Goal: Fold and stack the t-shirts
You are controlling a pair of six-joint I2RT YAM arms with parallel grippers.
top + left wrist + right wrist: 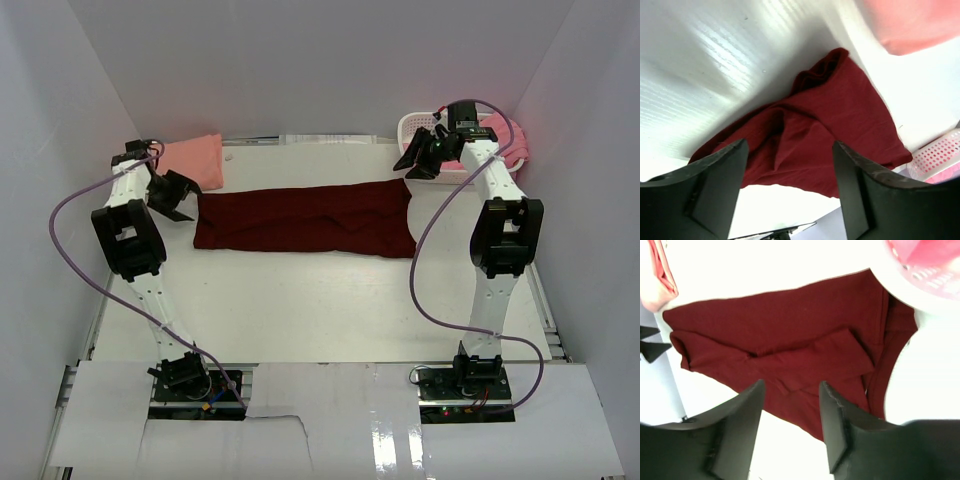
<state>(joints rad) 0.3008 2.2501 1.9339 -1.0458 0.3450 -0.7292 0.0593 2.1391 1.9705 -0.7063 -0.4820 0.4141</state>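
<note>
The dark maroon t-shirt (305,220) lies folded into a long band across the middle of the table; it also shows in the left wrist view (830,125) and the right wrist view (785,345). A salmon-peach t-shirt (192,157) lies folded at the back left. A brighter pink t-shirt (500,135) sits in the white basket (418,125) at the back right. My left gripper (178,200) is open and empty just left of the maroon shirt's left end. My right gripper (415,160) is open and empty above its right end.
The white lattice basket stands against the back right corner, close to my right arm; it also shows in the left wrist view (940,155). White walls close in the table on three sides. Purple cables loop off both arms.
</note>
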